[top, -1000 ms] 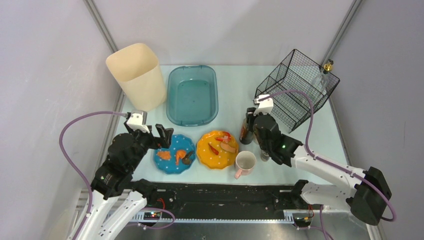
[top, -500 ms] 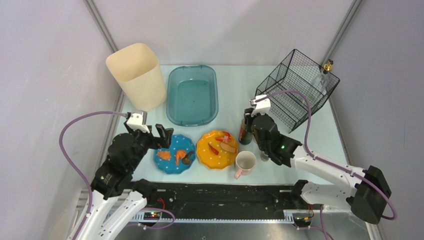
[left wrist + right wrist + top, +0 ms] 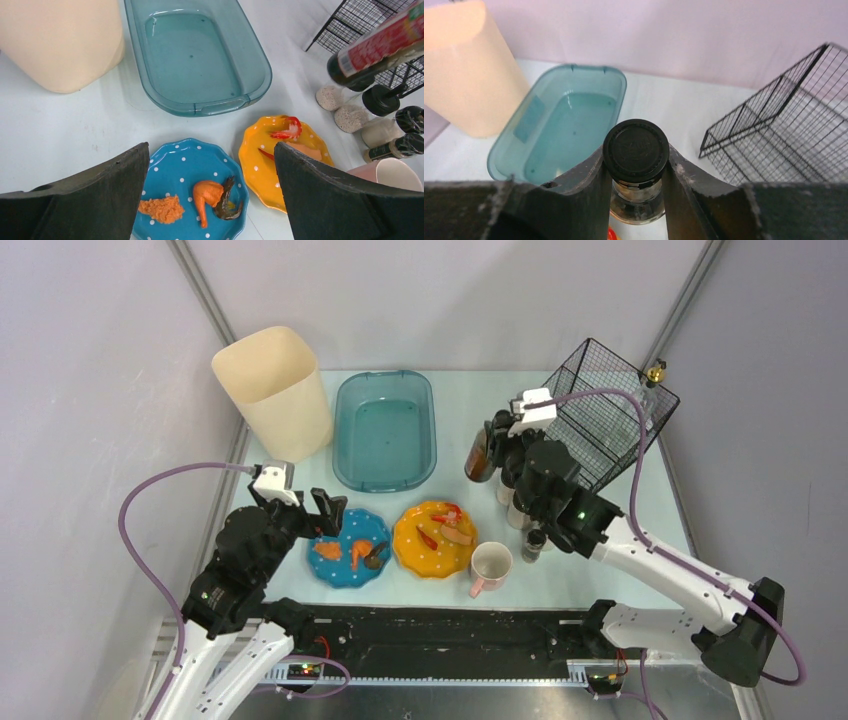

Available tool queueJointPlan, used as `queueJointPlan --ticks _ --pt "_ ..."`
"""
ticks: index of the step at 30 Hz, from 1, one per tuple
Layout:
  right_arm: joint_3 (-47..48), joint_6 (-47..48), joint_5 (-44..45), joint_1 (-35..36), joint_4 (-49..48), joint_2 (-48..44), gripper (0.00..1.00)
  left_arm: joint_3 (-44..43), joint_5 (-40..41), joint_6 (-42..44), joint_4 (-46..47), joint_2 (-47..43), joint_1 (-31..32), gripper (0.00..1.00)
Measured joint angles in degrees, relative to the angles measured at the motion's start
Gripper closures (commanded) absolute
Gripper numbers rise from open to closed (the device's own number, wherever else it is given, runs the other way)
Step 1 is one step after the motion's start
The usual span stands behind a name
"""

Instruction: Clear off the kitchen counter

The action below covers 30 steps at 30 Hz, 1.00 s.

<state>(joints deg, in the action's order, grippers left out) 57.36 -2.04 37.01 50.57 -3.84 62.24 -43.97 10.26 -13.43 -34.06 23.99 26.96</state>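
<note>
We held the dark bottle by its neck in the right gripper, clear of the kitchen counter, probably bound for the wire basket. Our left gripper hovered wide open above the blue plate.

bin left of basin, 2 plates before

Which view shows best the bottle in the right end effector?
Left wrist: the dark bottle shows its side and red label. Top external shows it small. Right wrist shows mainly its cap, in the right end effector.
</note>
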Motion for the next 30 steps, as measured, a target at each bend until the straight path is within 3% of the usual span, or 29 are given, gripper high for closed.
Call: queueJointPlan --ticks 10,30 --pt "12.7 12.0 1.5 -2.2 -4.6 5.0 1.0 0.0 -0.2 0.0 0.0 0.0 0.0 0.02" --pt "34.6 19.6 3.1 -23.2 -4.6 23.0 1.0 0.0 -1.8 0.0 0.0 0.0 0.0 0.02"
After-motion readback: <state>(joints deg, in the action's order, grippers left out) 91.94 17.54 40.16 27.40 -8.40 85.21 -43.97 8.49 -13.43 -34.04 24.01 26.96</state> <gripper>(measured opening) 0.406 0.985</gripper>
